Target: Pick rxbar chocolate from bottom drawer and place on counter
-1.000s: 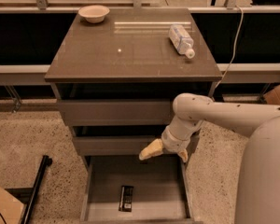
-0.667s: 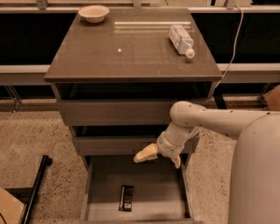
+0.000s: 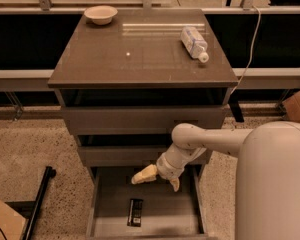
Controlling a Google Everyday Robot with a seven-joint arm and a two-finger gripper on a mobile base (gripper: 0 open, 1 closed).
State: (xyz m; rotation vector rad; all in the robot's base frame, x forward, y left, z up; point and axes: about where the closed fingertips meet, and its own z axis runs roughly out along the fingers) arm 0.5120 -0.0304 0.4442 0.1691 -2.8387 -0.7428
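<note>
The rxbar chocolate (image 3: 135, 212), a small dark bar, lies flat on the floor of the pulled-out bottom drawer (image 3: 102, 206), left of its middle. My gripper (image 3: 157, 180) hangs over the drawer's back part, above and to the right of the bar, not touching it. Its two pale fingers are spread apart, one pointing left (image 3: 144, 174) and one down (image 3: 175, 184), with nothing between them. The counter (image 3: 140, 54) is the glossy grey-brown top of the cabinet, well above the gripper.
A clear plastic bottle (image 3: 195, 42) lies on the counter's right side and a small bowl (image 3: 100, 14) stands at its back left corner. Two upper drawers (image 3: 140, 120) sit above the gripper. A cardboard box (image 3: 2, 219) and a black bar (image 3: 37, 204) are on the floor at left.
The gripper has moved left and down over the bottom drawer, closer to the bar. The bar, bottle and bowl have not moved.
</note>
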